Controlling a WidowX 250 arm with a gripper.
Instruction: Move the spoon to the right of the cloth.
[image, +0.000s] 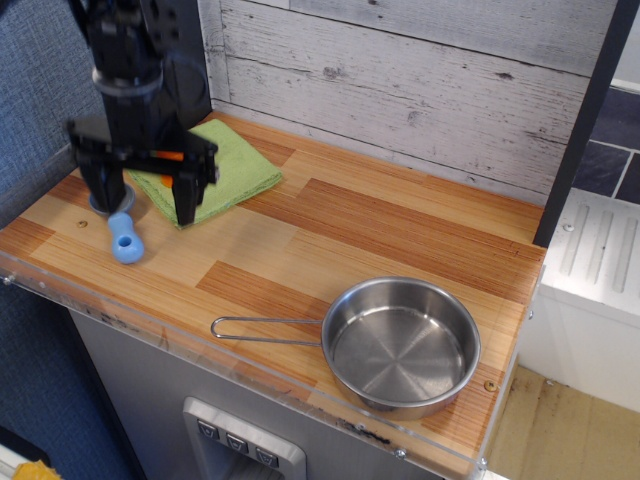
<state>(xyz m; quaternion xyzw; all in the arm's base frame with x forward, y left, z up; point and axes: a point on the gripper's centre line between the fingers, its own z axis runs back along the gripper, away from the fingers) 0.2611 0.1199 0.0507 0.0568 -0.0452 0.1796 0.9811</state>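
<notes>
- The spoon (125, 238) lies near the left end of the wooden counter (330, 240), close to the front edge. Only its chunky light-blue handle shows plainly; the grey bowl end is mostly hidden behind the left finger of the gripper (142, 208).
- The gripper hangs straight down from a black arm that comes in from the top left corner, where its upper part is cut off by the frame. Its two dark fingers (186, 195) stand wide apart, released and holding nothing. The left one comes down at the spoon's bowl end, the right one over the front corner of the cloth (235, 168). Whether either fingertip touches anything below, I cannot tell from here.
- The cloth, folded and light green, lies just behind and to the right of the spoon, near the back wall. Its left half is covered by the gripper body.
- An orange toy carrot (166, 156) sits on the cloth, but only a thin sliver of it shows between the black gripper parts, so its pose is hard to make out.
- Well apart from all this, at the front right of the counter, a steel pan (402, 345) stands upright, its long wire handle pointing left along the front edge.
</notes>
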